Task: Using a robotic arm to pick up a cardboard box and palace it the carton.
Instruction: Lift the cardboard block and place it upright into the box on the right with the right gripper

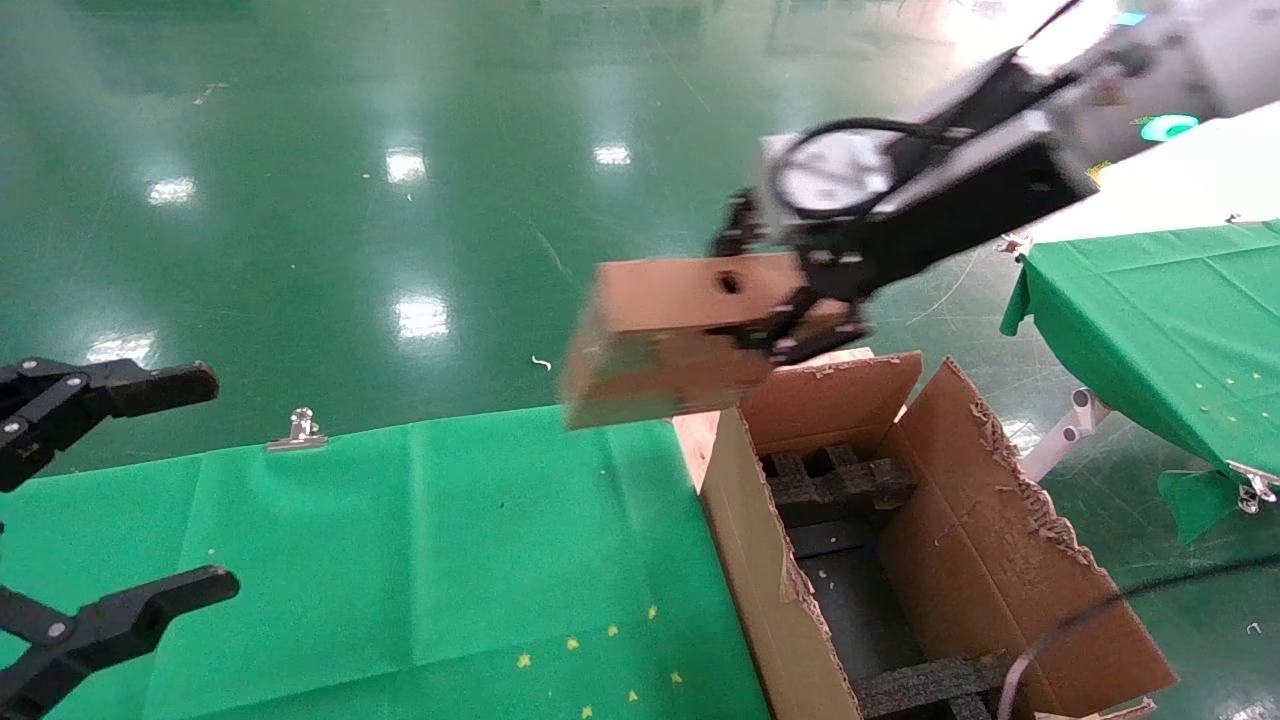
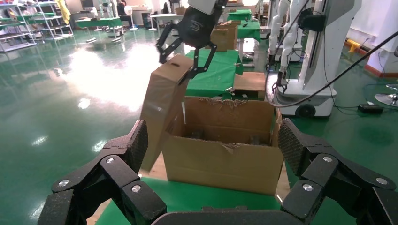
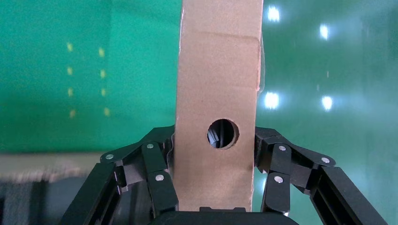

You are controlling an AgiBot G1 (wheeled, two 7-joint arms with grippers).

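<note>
One carton (image 1: pixel 930 540) in your view: large, brown, top open, flaps ragged and standing up. It sits just beside the end of the table with the green cloth (image 1: pixel 400 560). Inside the carton you can see black foam inserts (image 1: pixel 840 480), one set near the far wall and one strip near the near wall, with dark bare floor between them. No box lies inside it.

One cardboard box (image 1: pixel 670 340): small, flat, closed, brown, with a round hole in its narrow side. It is in the air above the carton's far corner, touching nothing but the gripper, and reaches out over the table's edge. From the left wrist it hangs tilted against the carton's rim line; contact there cannot be told.

Right gripper (image 1: pixel 790 300), on the robotic arm (image 1: pixel 1000 160) above the carton: clenched on the cardboard box, one finger on each broad face, the hole between them in the right wrist view.

Left gripper (image 1: pixel 150 490): parked over the table well apart from the carton, fingers spread wide, holding nothing.

Also noted: one metal clip (image 1: pixel 300 428) on the table's far edge, and a second green-covered table (image 1: pixel 1160 320) beyond the carton.
</note>
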